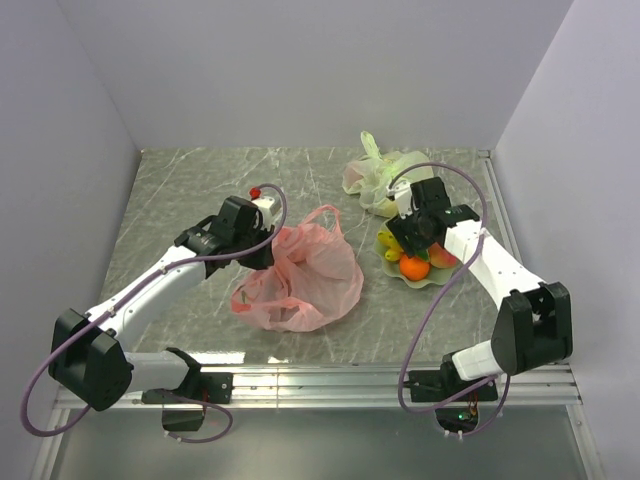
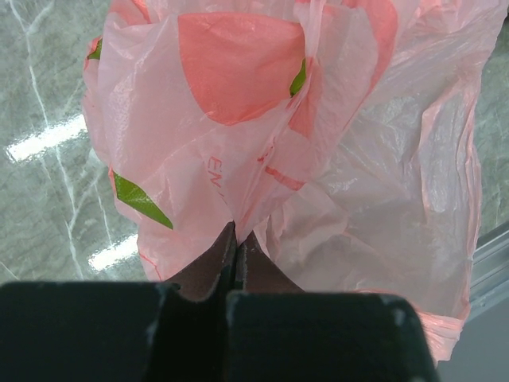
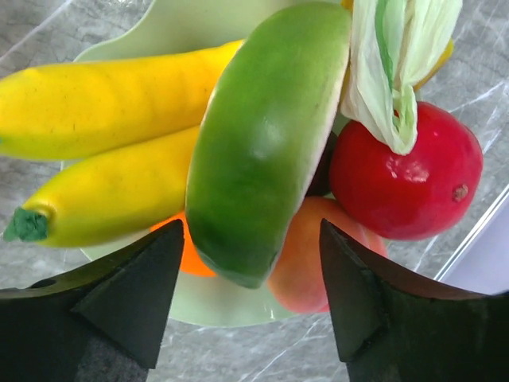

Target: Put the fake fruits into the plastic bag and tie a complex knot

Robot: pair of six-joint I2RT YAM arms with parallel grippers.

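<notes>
While your left gripper point(image 2: 236, 239) pinches a fold of the plastic bag point(image 2: 342, 191) lying just ahead of it, no fruit looks bagged yet. Your right gripper point(image 3: 248, 239) hangs spread over the fake fruits point(image 3: 111, 103) on the plate point(image 3: 171, 28), the green piece point(image 3: 262, 143) between its jaws, ungrasped; loading and knotting all remain.

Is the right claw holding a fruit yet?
No, the right gripper is open, its fingers clear of the green piece between them.

plastic bag point(image 1: 300, 275) centre; fake fruits point(image 1: 414, 266) on plate point(image 1: 428, 281) right; knotted bag point(image 1: 378, 178) behind plate, perhaps touching.
</notes>
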